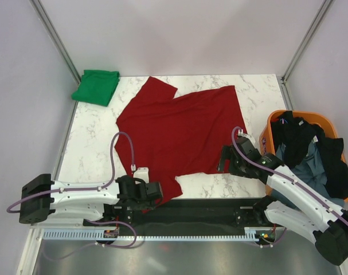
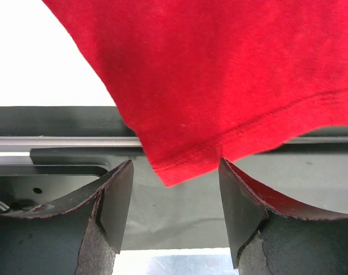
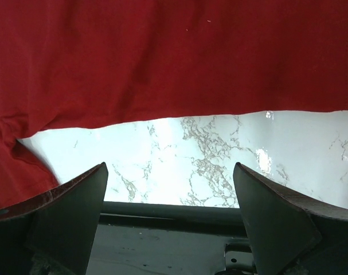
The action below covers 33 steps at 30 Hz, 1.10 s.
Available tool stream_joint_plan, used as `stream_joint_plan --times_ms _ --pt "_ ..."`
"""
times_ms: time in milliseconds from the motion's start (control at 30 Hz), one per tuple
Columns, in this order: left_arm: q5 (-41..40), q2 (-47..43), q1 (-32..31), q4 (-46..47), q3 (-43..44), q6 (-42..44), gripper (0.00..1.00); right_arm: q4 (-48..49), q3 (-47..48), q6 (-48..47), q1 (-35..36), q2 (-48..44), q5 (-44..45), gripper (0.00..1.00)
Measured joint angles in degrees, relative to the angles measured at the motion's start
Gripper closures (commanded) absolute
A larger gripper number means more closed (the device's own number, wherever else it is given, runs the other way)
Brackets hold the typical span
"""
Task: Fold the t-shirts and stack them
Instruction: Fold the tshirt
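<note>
A dark red t-shirt (image 1: 179, 132) lies spread flat on the marble table (image 1: 93, 137), and its near-left corner hangs over the front edge. My left gripper (image 1: 160, 192) is at that corner. In the left wrist view the hemmed tip of the red t-shirt (image 2: 179, 166) sits just ahead of the left gripper (image 2: 174, 169), whose jaws stand apart and pinch nothing. My right gripper (image 1: 225, 162) is open by the shirt's near-right hem. In the right wrist view the red t-shirt's hem (image 3: 174, 103) lies beyond the right gripper (image 3: 169, 169). A green t-shirt (image 1: 96, 86) lies folded at the back left.
An orange basket (image 1: 272, 127) at the right edge holds black garments (image 1: 294, 134) and a grey-blue one (image 1: 312, 166). A black mounting plate (image 1: 191, 209) runs along the table's near edge between the arm bases. Grey walls close in the left, back and right sides.
</note>
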Motion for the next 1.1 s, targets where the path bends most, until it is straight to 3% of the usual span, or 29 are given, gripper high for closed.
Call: stream_joint_plan --times_ms 267,367,400,433,633,900,1100 --pt "-0.5 4.9 -0.3 1.2 0.9 -0.8 0.55 1.0 -0.8 0.0 0.0 2.1 0.1 0.02" --pt "-0.3 6.3 -0.4 2.3 1.5 -0.7 0.76 1.9 -1.2 -0.1 0.0 3.0 0.2 0.02" --pt "-0.2 6.7 -0.4 2.7 1.8 -0.7 0.93 2.0 -1.4 0.0 0.0 3.4 0.2 0.02" --pt "-0.1 7.2 -0.4 3.1 2.1 -0.9 0.98 2.1 -1.5 -0.1 0.0 3.6 0.2 0.02" --pt "-2.6 4.9 0.6 0.6 2.4 -0.5 0.98 4.0 -1.8 -0.4 0.0 6.1 0.2 0.02" --pt "-7.2 -18.4 10.8 -3.9 2.4 2.8 0.98 9.6 0.3 -3.2 0.0 19.4 -1.3 0.02" --pt "-12.6 -25.9 13.6 -11.0 7.9 3.1 0.98 10.8 8.1 -4.7 0.0 27.5 -0.6 0.02"
